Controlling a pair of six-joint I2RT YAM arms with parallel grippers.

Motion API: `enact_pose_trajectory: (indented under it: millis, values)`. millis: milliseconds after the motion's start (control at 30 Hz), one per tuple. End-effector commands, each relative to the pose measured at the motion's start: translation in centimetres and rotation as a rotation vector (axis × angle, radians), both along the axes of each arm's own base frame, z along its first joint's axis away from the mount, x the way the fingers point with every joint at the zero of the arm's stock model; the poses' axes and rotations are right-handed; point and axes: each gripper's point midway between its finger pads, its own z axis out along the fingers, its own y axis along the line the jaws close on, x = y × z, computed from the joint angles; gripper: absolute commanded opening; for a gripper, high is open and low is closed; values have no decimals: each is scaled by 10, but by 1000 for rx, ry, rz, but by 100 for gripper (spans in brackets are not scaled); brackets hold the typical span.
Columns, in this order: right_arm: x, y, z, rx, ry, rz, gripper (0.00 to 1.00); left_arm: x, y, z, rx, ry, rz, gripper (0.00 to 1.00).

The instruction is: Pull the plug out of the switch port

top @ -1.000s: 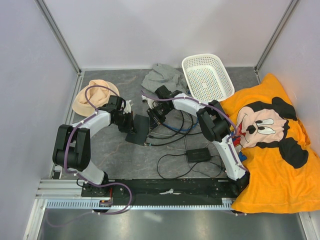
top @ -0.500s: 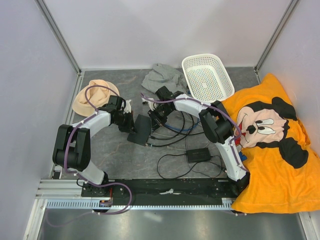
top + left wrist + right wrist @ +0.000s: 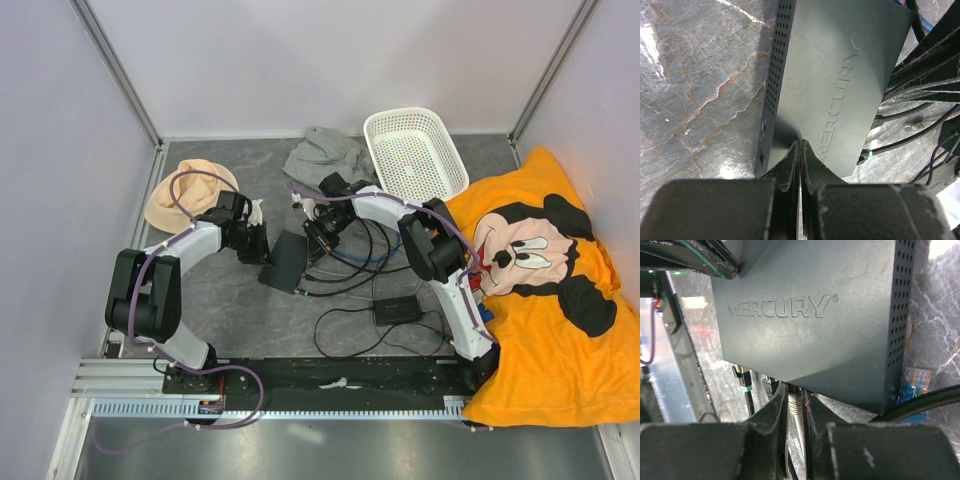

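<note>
Looking down from above first: where is the switch (image 3: 283, 262)?

Flat on the table (image 3: 200, 310), about midway between its near and far edges, a little left of centre. The left gripper (image 3: 258, 243) is at the switch's left side and the right gripper (image 3: 318, 232) at its cabled side. The power brick (image 3: 397, 309) lies well apart, toward the near edge.

And the left wrist view?

The left gripper (image 3: 800, 147) is fully closed with nothing between its fingers, its tips against the switch (image 3: 840, 75) at one edge. I'd judge it is pinning the box.

Right wrist?

The right gripper (image 3: 795, 396) is narrowed onto the grey plug (image 3: 795, 405), one finger on each side, right where the plug meets the switch (image 3: 805, 330). The switch port itself is hidden under that edge. Two black plugs (image 3: 769, 383) sit just beside it.

So which step?

Grip made, pull not yet done, I'd say; the plug looks seated. The next move calls for a straight draw away from the port, with the box held down so it doesn't slide. Whether a latch tab needs pressing, I can't tell.
</note>
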Motion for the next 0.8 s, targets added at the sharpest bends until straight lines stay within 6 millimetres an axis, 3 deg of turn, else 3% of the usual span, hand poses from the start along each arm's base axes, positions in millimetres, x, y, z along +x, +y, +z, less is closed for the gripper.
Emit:
enact_pose_trajectory:
  millis: [0,200,367,467,633,767]
  values:
    - [-40,-69,-83,-343,170,45,0,-4,7,-11,35,29,18,2]
    - [-48,-103,-102,-525,192,-33,0,-1,6,-10,31,34,22,2]
    - [-44,-119,-98,-530,204,-67,0,-2,6,-11,31,37,24,2]
    - [-29,-122,-81,-519,122,-58,0,-2,6,-10,32,33,24,2]
    - [13,-119,-38,-485,-104,-73,0,-2,5,-10,26,35,23,2]
    - [36,-139,-26,-581,-248,-72,0,-2,3,-11,17,41,22,2]
